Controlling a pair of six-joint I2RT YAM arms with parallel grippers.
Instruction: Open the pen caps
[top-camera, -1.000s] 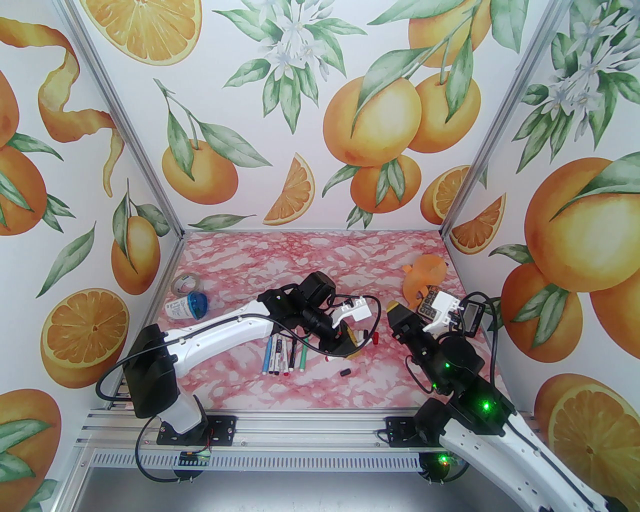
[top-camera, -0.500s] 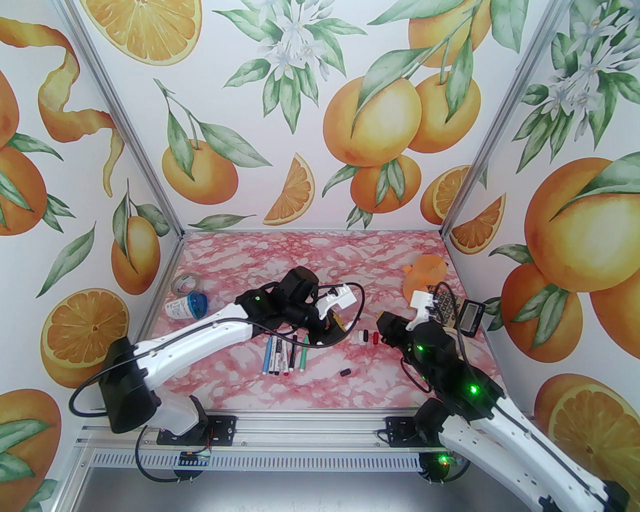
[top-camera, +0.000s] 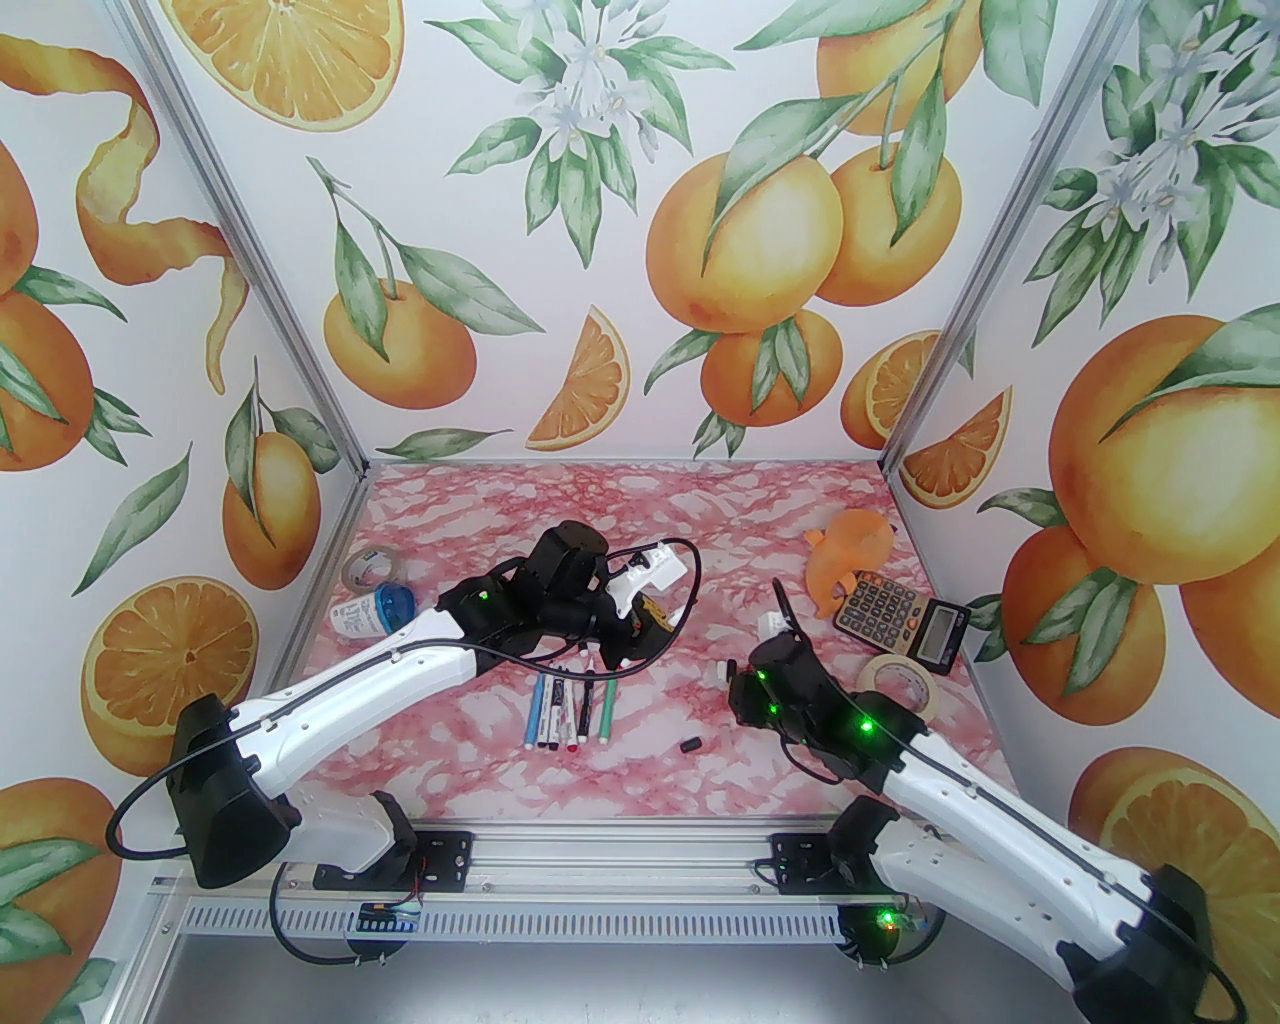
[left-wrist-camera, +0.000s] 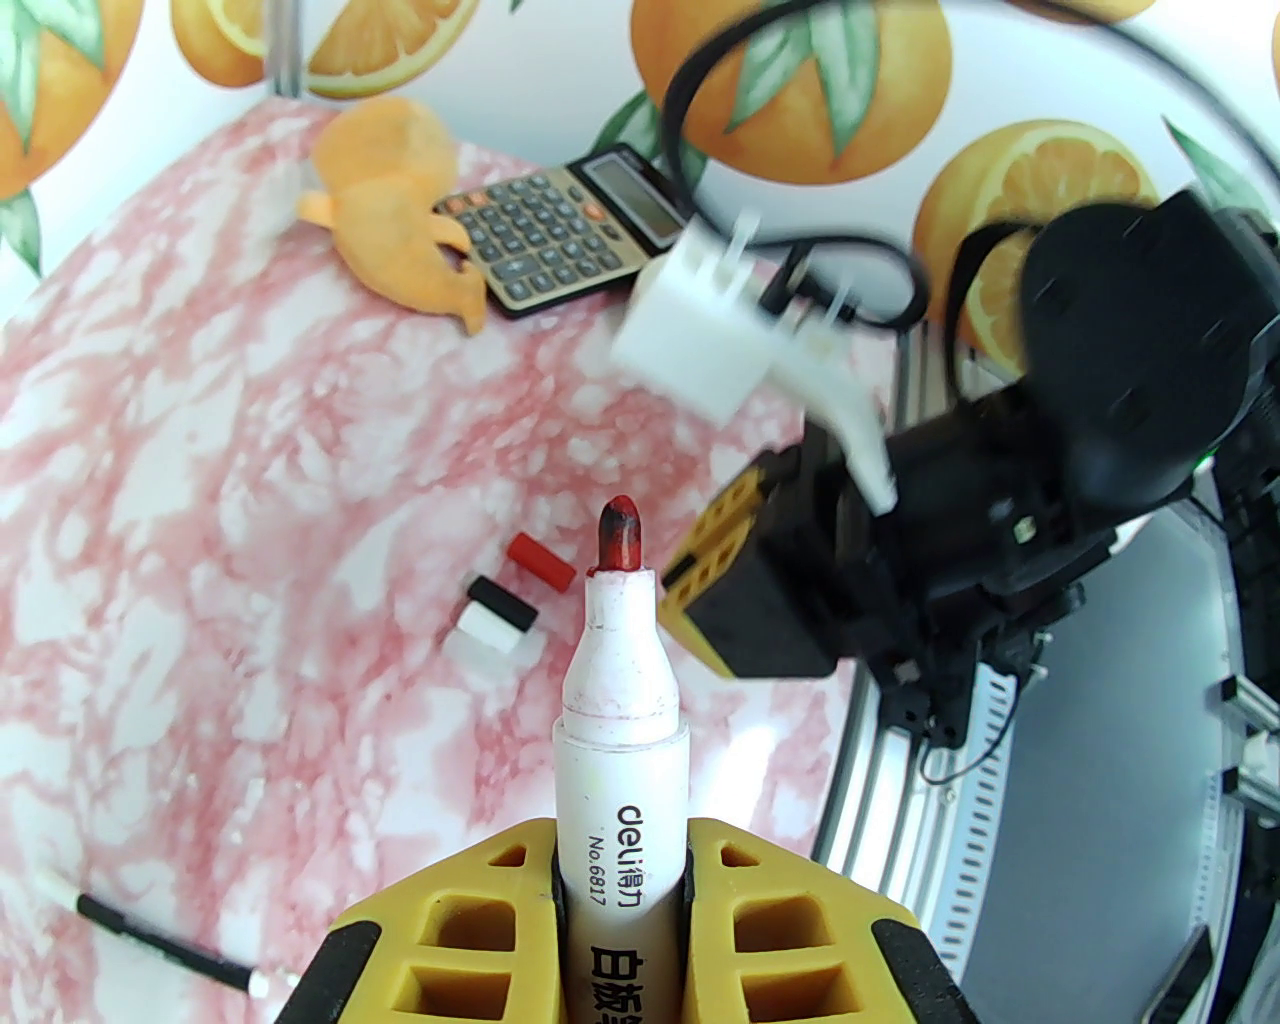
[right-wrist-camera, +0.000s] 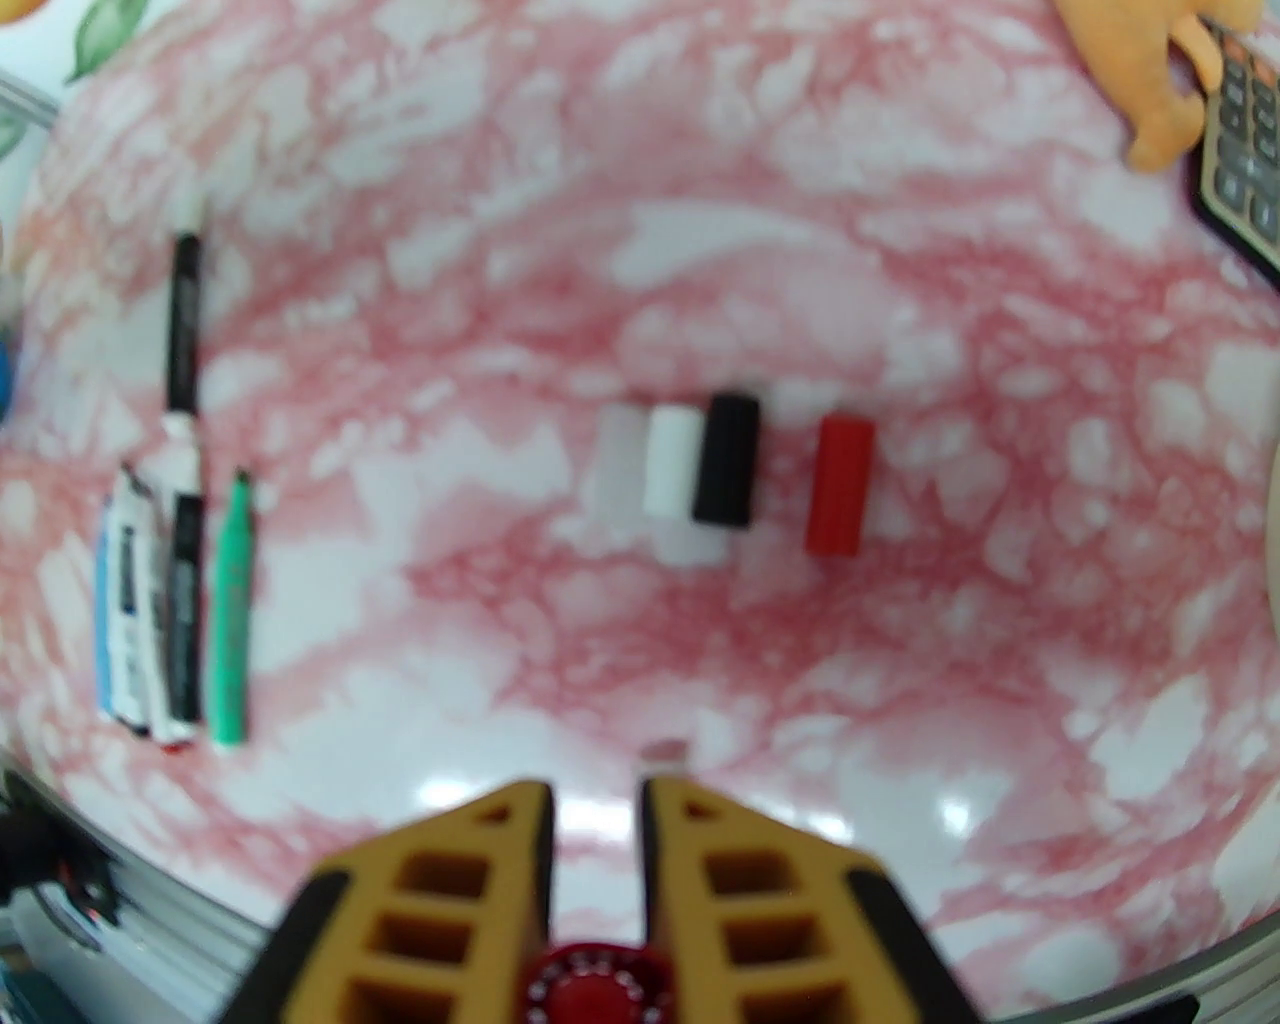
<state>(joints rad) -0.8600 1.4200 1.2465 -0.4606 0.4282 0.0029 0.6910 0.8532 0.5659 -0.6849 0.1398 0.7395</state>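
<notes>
In L wrist view, left pincer (left-wrist-camera: 620, 840) clamps uncapped pen (left-wrist-camera: 620, 700); R wrist view: right pincer (right-wrist-camera: 597, 800) partly open, caps (right-wrist-camera: 727, 460) ahead.

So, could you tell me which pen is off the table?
The white marker, red tip bare, in the jaws of the left gripper; the other pens lie on the table.

- I'm seeing the bench (top-camera: 700, 520) showing pink-and-white marbling.
- I'm watching a white pen (left-wrist-camera: 620, 760) carrying black print and a darkened red tip.
- I'm spotting a red cap (right-wrist-camera: 840, 485), a black cap (right-wrist-camera: 726, 458) and a white cap (right-wrist-camera: 672, 462).
- I'm noting the walls (top-camera: 620, 250) wearing an orange-fruit print with green leaves.
</notes>
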